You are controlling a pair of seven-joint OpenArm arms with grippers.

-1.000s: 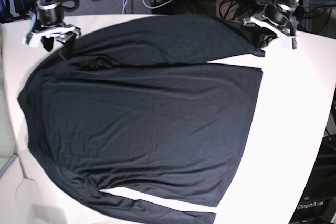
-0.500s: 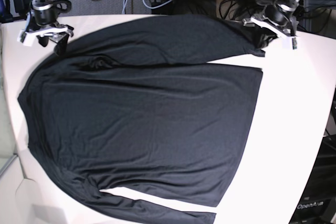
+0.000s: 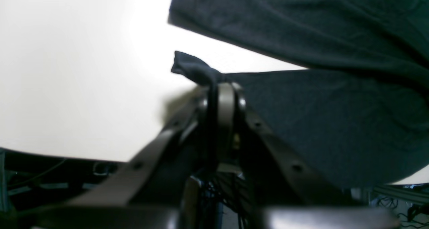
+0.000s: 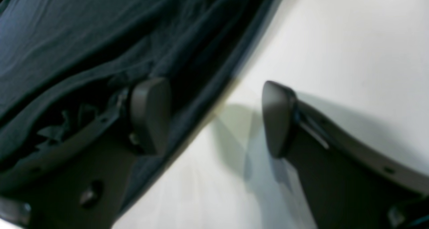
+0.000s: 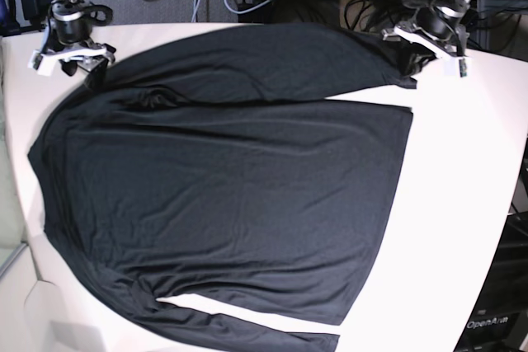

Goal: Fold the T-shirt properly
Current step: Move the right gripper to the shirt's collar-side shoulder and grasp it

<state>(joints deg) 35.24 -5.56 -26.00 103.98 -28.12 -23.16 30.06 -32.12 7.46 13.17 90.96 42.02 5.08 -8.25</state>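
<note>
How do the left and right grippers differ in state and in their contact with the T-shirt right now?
The left gripper has its jaws shut, pinching a sleeve end of the T-shirt; the right gripper has its jaws wide open and holds nothing. In the base view the left one sits over the sleeve end at the far right, the right one by the shirt's far-left edge, one jaw over cloth, one over bare table. Both are at the table's far side.

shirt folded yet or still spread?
Spread: the T-shirt lies flat across the table, body unfolded. Only the left hand pinches a sleeve cuff.
</note>
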